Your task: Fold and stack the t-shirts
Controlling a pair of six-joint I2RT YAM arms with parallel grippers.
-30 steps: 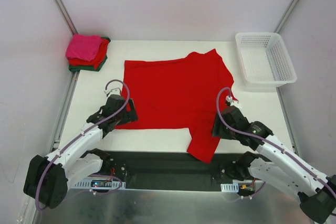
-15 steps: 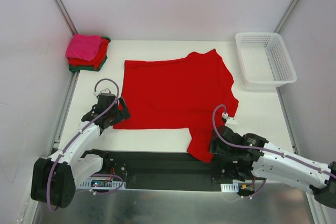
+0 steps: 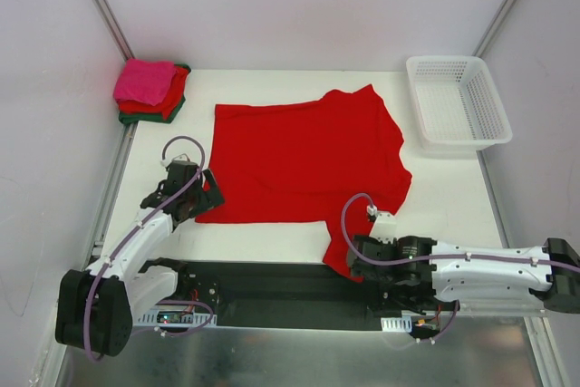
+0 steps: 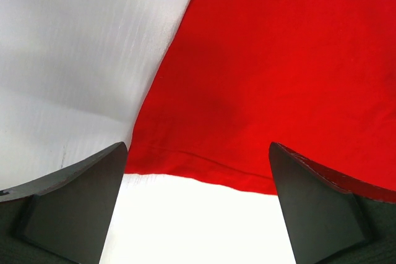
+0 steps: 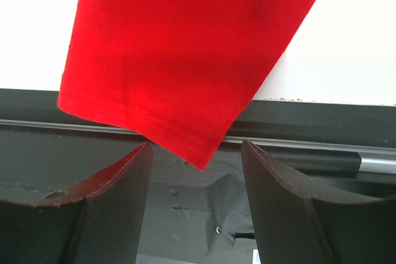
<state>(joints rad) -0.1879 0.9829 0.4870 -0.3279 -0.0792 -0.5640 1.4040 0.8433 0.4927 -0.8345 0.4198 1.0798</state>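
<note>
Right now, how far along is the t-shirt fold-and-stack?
Done: a stack of folded shirts sits in the far-left corner, pink on top. In hand: the big red t-shirt lies spread out, unfolded. The left fingers are open at its near-left hem corner and the right fingers are open around the sleeve tip overhanging the table edge. Neither grips. Left: fold it and add it to the stack.
</note>
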